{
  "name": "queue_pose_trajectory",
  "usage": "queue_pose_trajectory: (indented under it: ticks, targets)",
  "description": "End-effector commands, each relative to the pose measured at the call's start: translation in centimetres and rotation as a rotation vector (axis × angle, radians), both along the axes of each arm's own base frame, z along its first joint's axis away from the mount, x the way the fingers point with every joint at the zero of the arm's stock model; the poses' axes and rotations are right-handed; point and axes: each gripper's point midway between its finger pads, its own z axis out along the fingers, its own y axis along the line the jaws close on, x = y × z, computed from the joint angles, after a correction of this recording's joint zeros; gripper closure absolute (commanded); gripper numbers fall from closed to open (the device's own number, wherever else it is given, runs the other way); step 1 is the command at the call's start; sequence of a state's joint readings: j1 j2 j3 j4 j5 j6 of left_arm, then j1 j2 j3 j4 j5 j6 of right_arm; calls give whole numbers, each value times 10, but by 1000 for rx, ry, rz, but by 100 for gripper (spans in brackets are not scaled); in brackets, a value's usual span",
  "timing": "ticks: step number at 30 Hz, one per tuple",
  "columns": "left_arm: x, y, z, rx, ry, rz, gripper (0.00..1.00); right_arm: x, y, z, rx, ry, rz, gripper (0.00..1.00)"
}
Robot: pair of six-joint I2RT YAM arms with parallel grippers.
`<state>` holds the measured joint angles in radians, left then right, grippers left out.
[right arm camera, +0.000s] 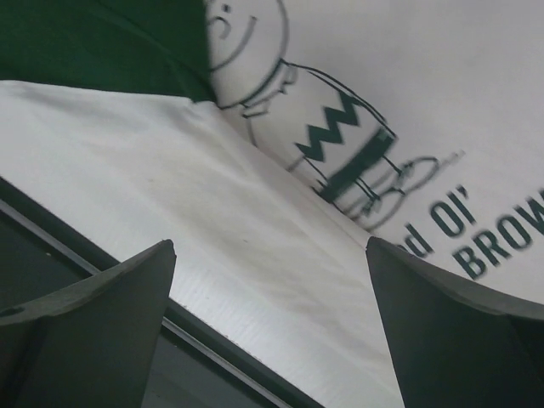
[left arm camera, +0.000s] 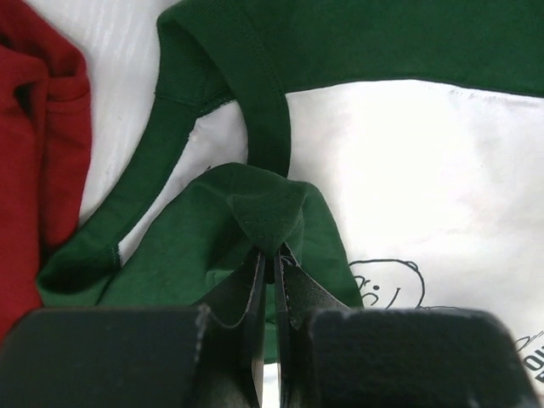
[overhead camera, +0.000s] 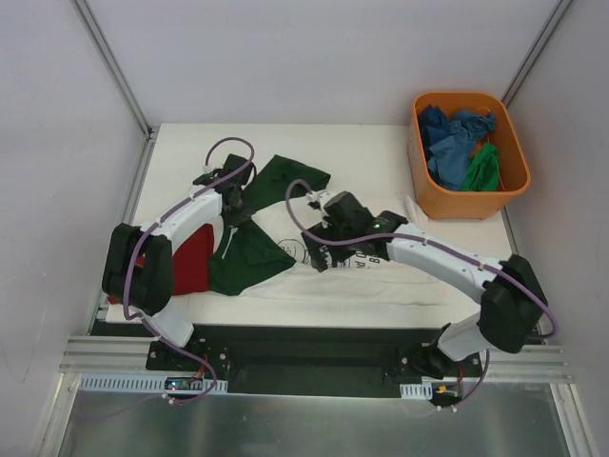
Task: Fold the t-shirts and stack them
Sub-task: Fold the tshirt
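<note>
White t-shirt with green sleeves [left arm camera: 399,178], lying print-up on the table [overhead camera: 362,143] between the arms. The left gripper [left arm camera: 272,263] has its jaws closed on a small peak of the green sleeve [left arm camera: 263,208]. The right gripper [right arm camera: 270,251] has its jaws spread wide over the print, holding nothing. Risk: so slight a pinch may slip, or a pull may drag the unpinned body and rumple the red t-shirt [overhead camera: 190,262] alongside. The arms hide the hem and much of the red t-shirt; the lettering is cut off.
</note>
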<state>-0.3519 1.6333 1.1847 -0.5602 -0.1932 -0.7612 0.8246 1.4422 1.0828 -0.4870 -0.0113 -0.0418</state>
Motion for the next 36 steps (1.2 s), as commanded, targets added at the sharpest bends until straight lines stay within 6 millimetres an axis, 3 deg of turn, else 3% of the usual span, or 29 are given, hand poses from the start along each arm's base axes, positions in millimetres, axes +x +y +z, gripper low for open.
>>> queue_pose_trajectory:
  ticks: [1,4,6,7,8,9,10,14,16,17,18,19,20,22,23,25,26,27,28,34,36]
  targets:
    - [21,-10,-2,-14,3,-40,97,9,53,21,53,-70,97,1]
    - [37,-15,-8,-22,14,-61,94,3,56,22,62,-69,98,1]
    - [47,-13,-5,-18,1,-61,87,6,44,25,48,-109,44,1]
    - [51,-12,-8,-6,5,-60,73,7,38,28,43,-123,21,3]
    - [56,-11,-6,-1,-5,-67,71,10,27,24,18,-142,-25,3]
    - [58,-12,-5,-8,-6,-70,69,9,20,33,25,-167,-41,3]
    - [58,-13,-3,-17,-7,-76,54,9,14,35,16,-180,-56,3]
    - [43,-16,4,-58,-2,-106,25,11,-18,45,-20,-238,-170,3]
    - [32,-15,16,-73,-29,-107,18,8,-34,47,-35,-246,-210,3]
    - [16,-8,6,-61,2,-96,6,9,-41,47,-48,-259,-230,3]
    - [8,-5,4,-64,6,-65,1,7,-47,50,-43,-265,-244,3]
    - [0,-3,11,-75,-18,-56,1,6,-53,46,-51,-261,-254,3]
    - [-17,1,-3,-76,19,-51,1,6,-56,45,-52,-259,-268,3]
    - [-32,2,1,-109,7,-35,1,1,-61,43,-50,-244,-282,3]
    - [-45,1,-7,-128,28,-30,1,0,-63,41,-57,-240,-289,3]
    - [-54,-2,-3,-171,5,-28,1,-2,-70,40,-66,-234,-315,3]
    - [-64,-2,-11,-185,22,-26,1,-2,-76,39,-81,-246,-334,3]
    - [-61,-4,-6,-204,-11,-31,3,-4,-81,37,-97,-244,-348,3]
    - [-64,-6,-9,-219,-7,-34,14,-3,-86,38,-99,-248,-370,3]
    - [-72,-16,-31,-261,68,-41,52,-5,-111,39,-86,-252,-472,3]
    - [-71,-18,-37,-264,88,-41,56,-7,-118,42,-86,-255,-487,3]
